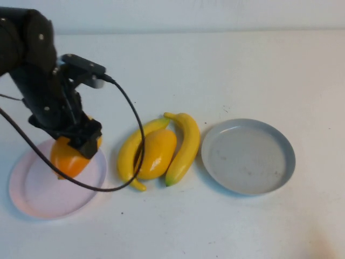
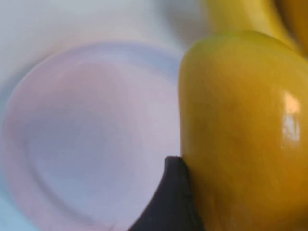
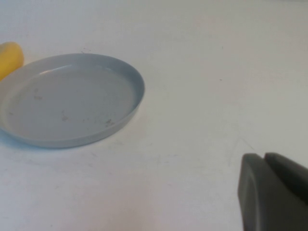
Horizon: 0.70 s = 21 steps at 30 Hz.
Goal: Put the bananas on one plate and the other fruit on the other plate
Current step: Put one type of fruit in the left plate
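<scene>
- The left gripper (image 1: pixel 75 148) is clamped around 1 mango (image 1: pixel 69 157), holding it over the pale pink plate (image 1: pixel 32 197), at the plate's 2 o'clock edge. The left wrist view shows a dark finger (image 2: pixel 168 202) pressed against the mango's glossy skin, with the pink plate under it.
- The 2nd mango (image 1: pixel 156 154) lies on the table (image 1: pixel 242 70) at the centre, wedged between the 2 bananas and touching both.
- 1 banana (image 1: pixel 129 151) curves along that mango's 9 o'clock side; the other banana (image 1: pixel 185 145) lies along its 3 o'clock side.
- The grey-blue plate (image 1: pixel 248 156) sits just beside the 2nd banana, at its 3 o'clock, holding no fruit.
- The right gripper (image 3: pixel 269 192) is closed on nothing, low over bare table near the grey-blue plate.
</scene>
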Each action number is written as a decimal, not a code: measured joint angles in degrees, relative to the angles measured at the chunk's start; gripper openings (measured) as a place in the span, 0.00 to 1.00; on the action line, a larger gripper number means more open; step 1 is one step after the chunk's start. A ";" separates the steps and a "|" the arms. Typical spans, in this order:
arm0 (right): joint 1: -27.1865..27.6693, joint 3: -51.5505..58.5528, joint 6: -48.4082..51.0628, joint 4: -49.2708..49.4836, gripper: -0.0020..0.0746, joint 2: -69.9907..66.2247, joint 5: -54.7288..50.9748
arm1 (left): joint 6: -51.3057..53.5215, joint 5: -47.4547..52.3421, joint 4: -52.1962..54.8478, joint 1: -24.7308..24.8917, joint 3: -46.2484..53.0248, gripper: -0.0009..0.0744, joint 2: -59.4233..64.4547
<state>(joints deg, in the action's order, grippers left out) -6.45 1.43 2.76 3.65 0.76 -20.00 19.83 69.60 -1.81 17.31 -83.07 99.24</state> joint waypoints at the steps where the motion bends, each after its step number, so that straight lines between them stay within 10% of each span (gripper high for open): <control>1: 0.00 0.00 0.00 0.00 0.00 0.00 0.00 | -0.14 0.00 -0.37 -2.12 0.00 0.73 0.00; 21: 0.00 0.00 0.00 0.00 0.00 0.00 0.00 | -3.85 -0.03 2.71 -8.17 0.00 0.73 7.04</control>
<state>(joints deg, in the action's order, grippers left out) -6.45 1.43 2.76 3.65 0.76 -20.00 15.97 69.57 0.91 9.14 -83.07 106.28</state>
